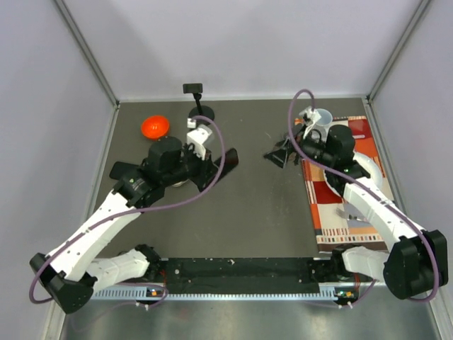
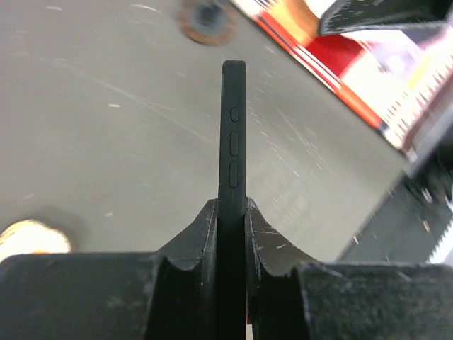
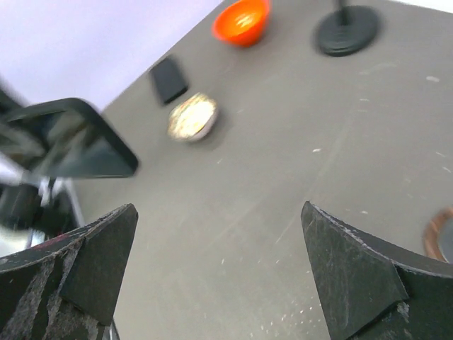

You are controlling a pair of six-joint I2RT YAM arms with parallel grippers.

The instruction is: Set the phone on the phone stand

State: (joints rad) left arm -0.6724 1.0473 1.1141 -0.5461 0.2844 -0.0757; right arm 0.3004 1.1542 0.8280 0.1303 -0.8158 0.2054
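Left gripper [image 2: 232, 212] is clamping the phone [image 2: 232, 142]. Its two fingers are pressing on the flat faces, and the thin edge with the side buttons is facing my wrist camera. In the right wrist view the phone is looking raised off the surface [image 1: 262, 205].

From above, the phone is sitting on the near side of the phone stand [image 1: 202, 110], slightly to its right and apart from it. The phone stand is standing upright at the far edge of the surface, round base down, thin stem rising, small head on top.

Right gripper [image 3: 219, 237] is gaping wide, with the surface showing between its fingers. It is hovering well to the right of the phone stand, at the left edge of a patterned mat [image 1: 350, 198].

An orange bowl [image 1: 154, 127] is lying just left of the stand's base. A black block [image 3: 168, 79] and a gold-coloured lump [image 3: 192, 117] are lying left of the stand, nearer to me than the bowl. A white cup [image 1: 320, 116] is standing far right of the stand, at the mat's far end.
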